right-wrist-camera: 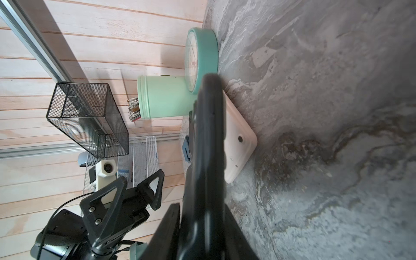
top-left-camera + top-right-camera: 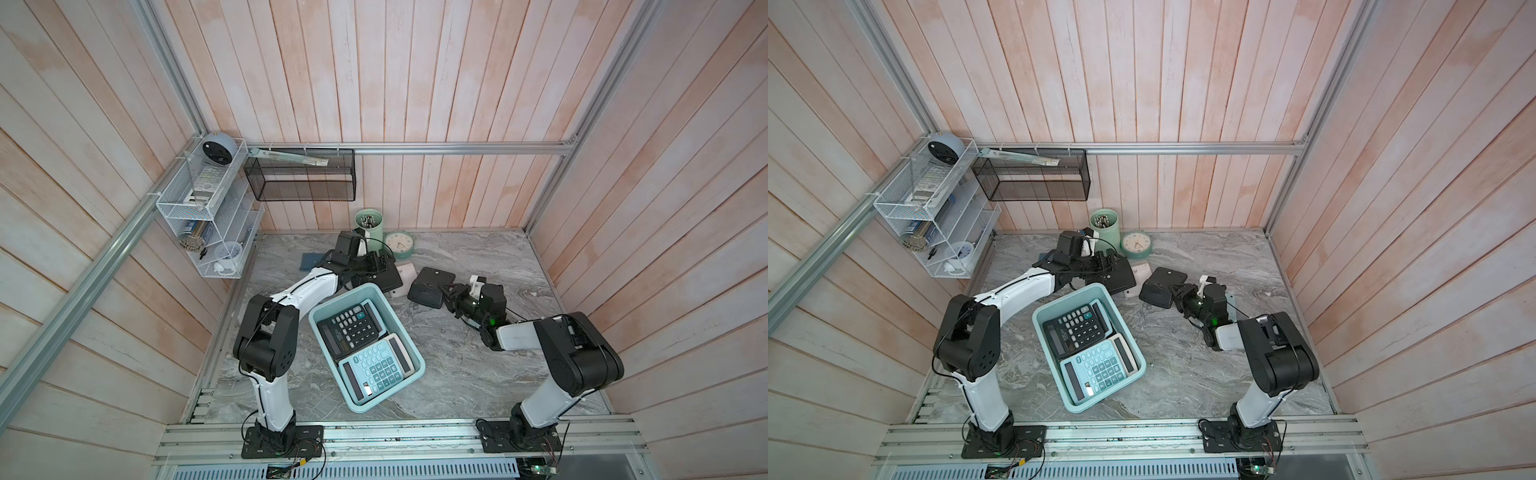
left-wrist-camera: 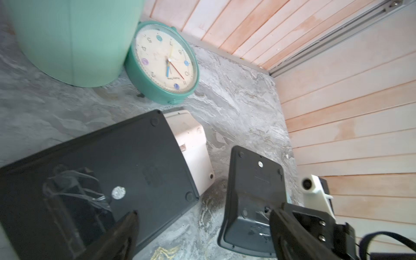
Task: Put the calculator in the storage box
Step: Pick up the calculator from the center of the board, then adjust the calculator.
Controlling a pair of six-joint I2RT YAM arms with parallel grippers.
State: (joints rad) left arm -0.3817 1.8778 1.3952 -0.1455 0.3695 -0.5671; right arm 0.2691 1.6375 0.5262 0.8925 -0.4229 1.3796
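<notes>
Aqua storage box point(image 2: 340, 300), rolled rim, mid-desk nr front edge; holds black-key calc point(image 2: 353, 324) + aqua-key calc point(image 2: 376, 368), face up. R gripper point(image 2: 446, 291) pinches small black calc point(image 2: 426, 284), face down, outside box twd rear edge. L gripper point(image 1: 141, 177) spread wide above big black calc point(image 3: 139, 153). Calc print too small to read; clock point(image 3: 164, 60) numerals legible.

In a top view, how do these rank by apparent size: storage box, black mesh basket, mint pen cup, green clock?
1. storage box
2. black mesh basket
3. mint pen cup and green clock: about alike, so not ranked.
</notes>
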